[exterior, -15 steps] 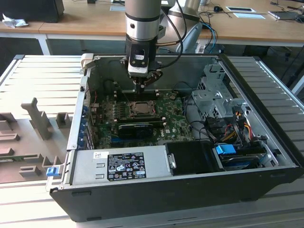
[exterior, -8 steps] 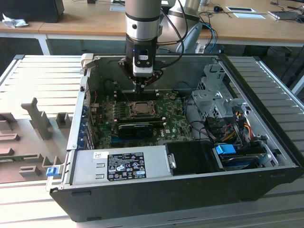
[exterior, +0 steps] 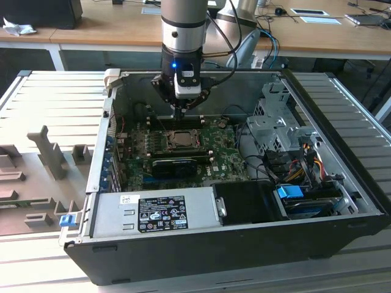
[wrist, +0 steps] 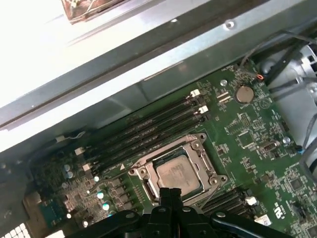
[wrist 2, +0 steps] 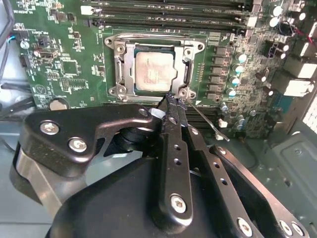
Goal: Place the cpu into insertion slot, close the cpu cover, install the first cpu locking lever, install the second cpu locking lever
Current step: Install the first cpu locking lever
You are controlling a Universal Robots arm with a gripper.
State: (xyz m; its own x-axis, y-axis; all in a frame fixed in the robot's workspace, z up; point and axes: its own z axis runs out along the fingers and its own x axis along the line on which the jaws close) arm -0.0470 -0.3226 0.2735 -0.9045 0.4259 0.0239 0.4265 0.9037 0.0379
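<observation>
The cpu (wrist 2: 155, 73) lies flat in the insertion slot (exterior: 181, 139), silvery top up; it also appears in the first wrist view (wrist: 178, 172). The slot's pin grid is hidden beneath it. The cpu cover (wrist 2: 124, 67) lies flat around the chip as a silver frame (wrist: 204, 161). One thin locking lever (wrist 2: 153, 35) runs along the socket edge by the memory slots. Another lever (wrist 2: 208, 124) sticks out loose from the socket corner. My gripper (wrist 2: 172, 99) is shut, its tips at that corner beside the loose lever's root. It hangs just above the board (exterior: 179, 114) (wrist: 171, 192).
Long black memory slots (wrist 2: 163, 20) border the socket. A black expansion card (exterior: 174, 166) lies just in front of the socket. The power supply (exterior: 153, 213), drive cage (exterior: 275, 119) and cables (exterior: 299, 165) crowd the case. A coin battery (wrist: 243, 92) sits on the board.
</observation>
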